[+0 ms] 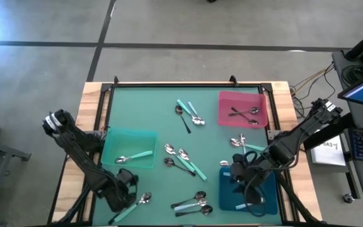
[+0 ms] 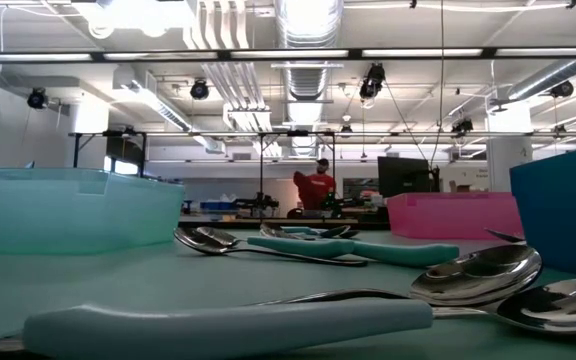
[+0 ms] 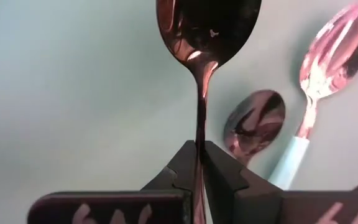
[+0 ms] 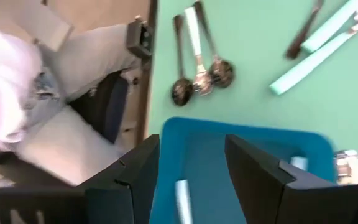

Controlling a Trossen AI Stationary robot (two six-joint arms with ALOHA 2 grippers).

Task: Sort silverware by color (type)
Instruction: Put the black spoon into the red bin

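Note:
Spoons with teal, pale blue or dark handles lie scattered on the green mat (image 1: 169,126), some in a group (image 1: 180,161) at its middle. My left gripper (image 1: 126,188) is near the table's near left corner, shut on a dark all-metal spoon (image 3: 207,25). Beyond it lie a spoon bowl (image 3: 253,124) and a pale-handled piece (image 3: 328,56). My right gripper (image 1: 244,180) hangs open over the blue tray (image 1: 266,202); its fingers (image 4: 129,180) stand apart above the tray (image 4: 241,149), which holds a pale handle (image 4: 182,196). My left gripper pinches the dark spoon's thin handle (image 3: 199,134) between its two fingers. The handle runs out along the fingers, with the bowl (image 3: 207,25) well ahead of the tips. Whether the spoon touches the mat cannot be told.
A teal tray (image 1: 112,142) holds a teal-handled spoon (image 1: 134,156). A pink tray (image 1: 229,104) at the far right holds dark spoons (image 1: 244,113). More spoons lie near the near edge (image 1: 191,205). In the low view, spoons (image 2: 478,275) lie close by. A person (image 2: 316,185) stands far off.

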